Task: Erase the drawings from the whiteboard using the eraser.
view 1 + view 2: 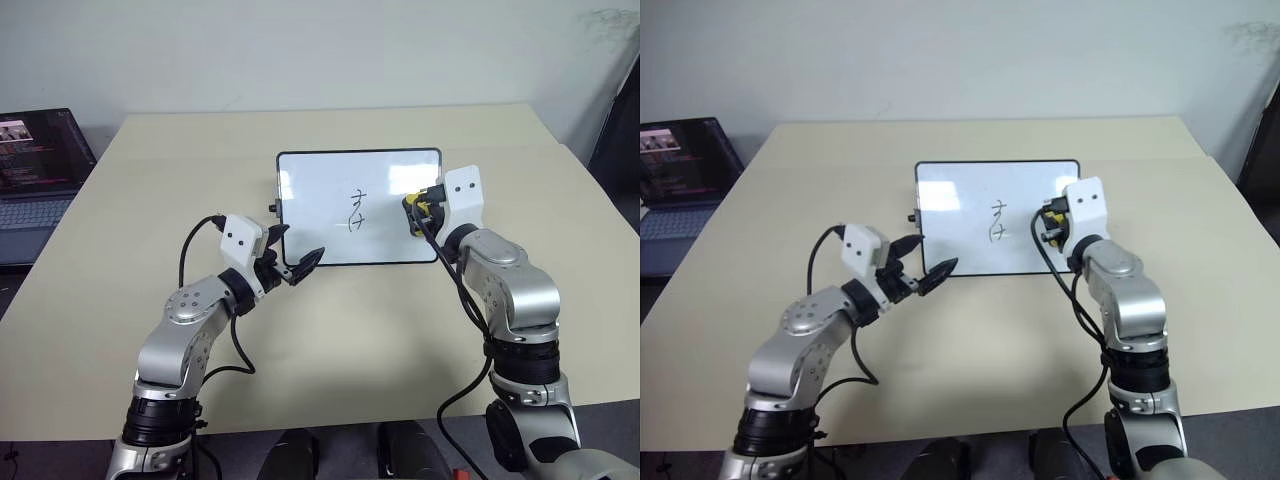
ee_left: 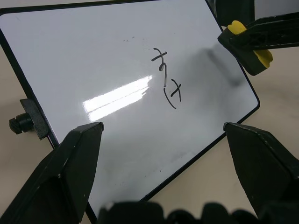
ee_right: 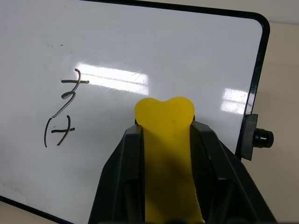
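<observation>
With the right end effector clamping the eraser, sweep flat across the drawings mid-whiteboard; left end effector stands wide.

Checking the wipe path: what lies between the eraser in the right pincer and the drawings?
Only bare white board: in the right wrist view, the eraser and the drawings are separated by unmarked whiteboard surface.

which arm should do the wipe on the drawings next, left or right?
Right. The right tool is shut on the eraser, close beside the drawings on the whiteboard. The left tool is open and holds nothing, at the board's near left corner.
</observation>
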Tool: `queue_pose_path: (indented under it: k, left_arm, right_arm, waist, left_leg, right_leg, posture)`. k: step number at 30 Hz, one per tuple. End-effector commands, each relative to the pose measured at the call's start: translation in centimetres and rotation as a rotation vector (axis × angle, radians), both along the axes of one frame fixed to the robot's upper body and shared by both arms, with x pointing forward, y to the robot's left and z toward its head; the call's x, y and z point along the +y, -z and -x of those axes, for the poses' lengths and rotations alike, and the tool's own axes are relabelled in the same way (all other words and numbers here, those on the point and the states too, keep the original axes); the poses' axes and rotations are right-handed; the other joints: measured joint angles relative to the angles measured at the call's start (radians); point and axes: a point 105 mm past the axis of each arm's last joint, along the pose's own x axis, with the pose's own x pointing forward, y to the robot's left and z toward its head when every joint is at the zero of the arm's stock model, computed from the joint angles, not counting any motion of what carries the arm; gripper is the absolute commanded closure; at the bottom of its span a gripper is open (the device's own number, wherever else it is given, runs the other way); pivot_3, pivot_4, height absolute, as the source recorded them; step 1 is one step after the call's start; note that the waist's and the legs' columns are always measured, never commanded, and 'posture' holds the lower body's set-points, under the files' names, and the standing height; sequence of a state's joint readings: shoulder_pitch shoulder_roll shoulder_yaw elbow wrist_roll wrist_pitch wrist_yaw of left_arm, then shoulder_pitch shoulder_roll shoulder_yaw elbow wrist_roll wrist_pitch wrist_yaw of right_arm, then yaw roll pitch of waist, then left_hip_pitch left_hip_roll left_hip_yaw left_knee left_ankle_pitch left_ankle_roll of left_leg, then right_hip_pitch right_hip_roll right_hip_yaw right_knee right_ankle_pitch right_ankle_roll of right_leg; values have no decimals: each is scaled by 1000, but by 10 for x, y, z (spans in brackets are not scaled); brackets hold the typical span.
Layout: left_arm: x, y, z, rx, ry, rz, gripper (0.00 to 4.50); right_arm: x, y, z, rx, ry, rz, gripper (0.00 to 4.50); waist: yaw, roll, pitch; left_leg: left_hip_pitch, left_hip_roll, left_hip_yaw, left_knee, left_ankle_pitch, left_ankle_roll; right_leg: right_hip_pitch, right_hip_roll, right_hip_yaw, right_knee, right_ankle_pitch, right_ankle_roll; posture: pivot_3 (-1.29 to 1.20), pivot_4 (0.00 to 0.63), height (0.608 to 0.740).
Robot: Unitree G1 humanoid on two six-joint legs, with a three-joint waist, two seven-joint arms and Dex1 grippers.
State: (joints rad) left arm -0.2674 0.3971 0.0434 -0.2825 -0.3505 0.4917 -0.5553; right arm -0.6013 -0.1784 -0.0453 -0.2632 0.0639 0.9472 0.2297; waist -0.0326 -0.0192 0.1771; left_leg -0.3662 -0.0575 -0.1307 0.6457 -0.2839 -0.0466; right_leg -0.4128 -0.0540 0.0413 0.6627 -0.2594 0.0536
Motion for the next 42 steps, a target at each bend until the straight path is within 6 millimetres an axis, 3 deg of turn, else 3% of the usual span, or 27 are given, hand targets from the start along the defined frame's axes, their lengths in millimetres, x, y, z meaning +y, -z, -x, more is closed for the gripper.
queue_pose_path:
  k: [1,18,27,42]
  left_arm:
    - [1,-16,3,-64,6,0,0]
    - [-5,-12,1,-73,20,-17,0]
    - [-3,-13,4,-76,6,-13,0]
    - [0,-14,6,-81,-17,-8,0]
  right_arm:
    - [6,-19,0,-76,-30,12,3519]
    - [69,-37,-37,-210,-214,283,3519]
    - [84,-35,-45,-243,-259,396,3519]
    - [89,-26,-50,-246,-254,473,3519]
  waist:
    - [0,0,0]
    - [-1,0,0]
    - [-1,0,0]
    - [-2,0,0]
  left_leg:
    - [0,0,0,0,0,0]
    - [0,0,1,0,0,0]
    - [0,0,1,0,0,0]
    - [0,0,1,0,0,0]
  right_leg:
    - [0,0,0,0,0,0]
    - [0,0,0,0,0,0]
    - [0,0,0,0,0,0]
    - [-1,0,0,0,0,0]
  posture:
    - [0,150,740]
    - [0,150,740]
    - [0,150,740]
    - [0,150,740]
